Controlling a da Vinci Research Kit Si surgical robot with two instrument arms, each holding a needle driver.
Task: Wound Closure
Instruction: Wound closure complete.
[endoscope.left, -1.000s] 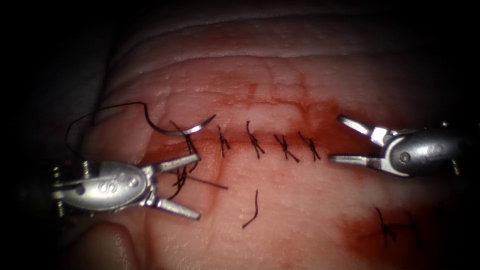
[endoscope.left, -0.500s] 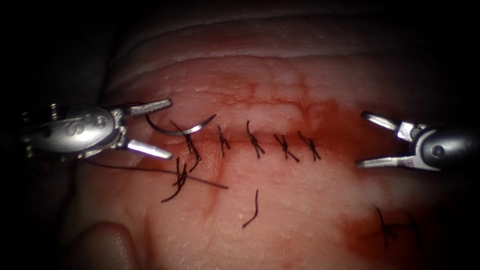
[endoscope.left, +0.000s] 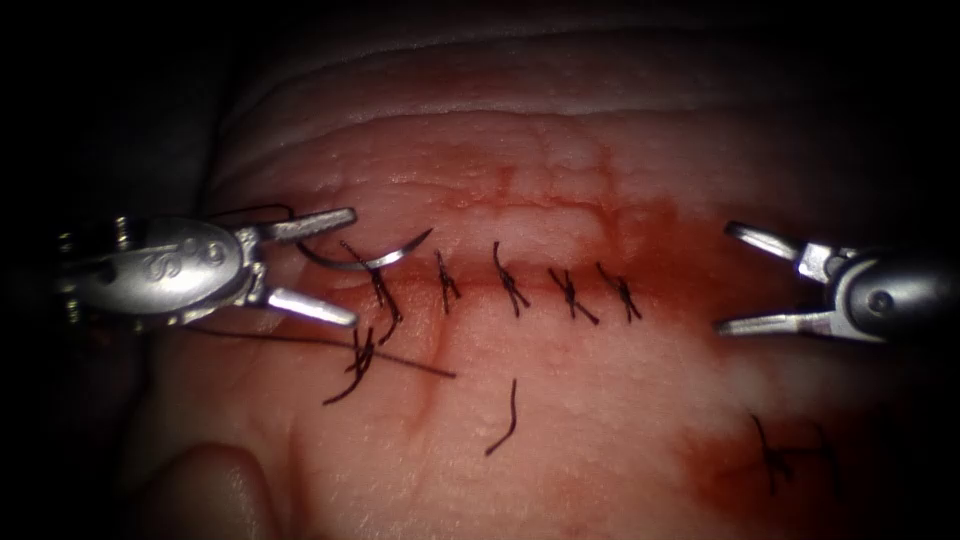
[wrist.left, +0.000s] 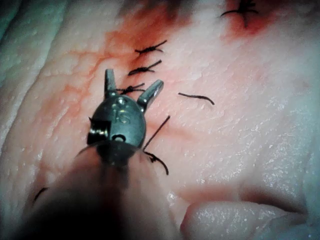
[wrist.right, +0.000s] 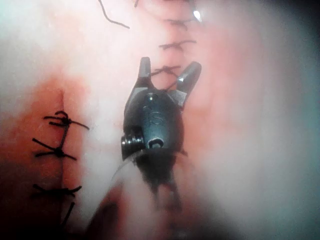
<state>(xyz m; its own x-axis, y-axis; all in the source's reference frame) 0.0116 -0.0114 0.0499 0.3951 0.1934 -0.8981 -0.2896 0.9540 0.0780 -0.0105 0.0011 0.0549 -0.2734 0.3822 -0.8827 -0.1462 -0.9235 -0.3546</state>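
My left tool (endoscope.left: 325, 265) has its jaws apart, holding nothing, straddling the needle's (endoscope.left: 365, 260) thread end; the needle lies on the tissue (endoscope.left: 600, 400) at the cut's (endoscope.left: 530, 285) left end. My right tool (endoscope.left: 735, 278) gapes empty. Its wrist view adds a second stitch row (wrist.right: 57, 150).

L hand (endoscope.left: 335, 266): a sec ago sat low, below the cut, jaws spread over the thread ends; went up-left, then edged right a bit toward the needle (endoscope.left: 366, 257). Jaws open, empty, upper jaw by the needle's thread end.
R hand (endoscope.left: 728, 278): drew back rightward from the stitch row in the 1st half sec, open, empty.
Thread (endoscope.left: 245, 212): big loop up-left of the needle flattened to a small arc above L hand.
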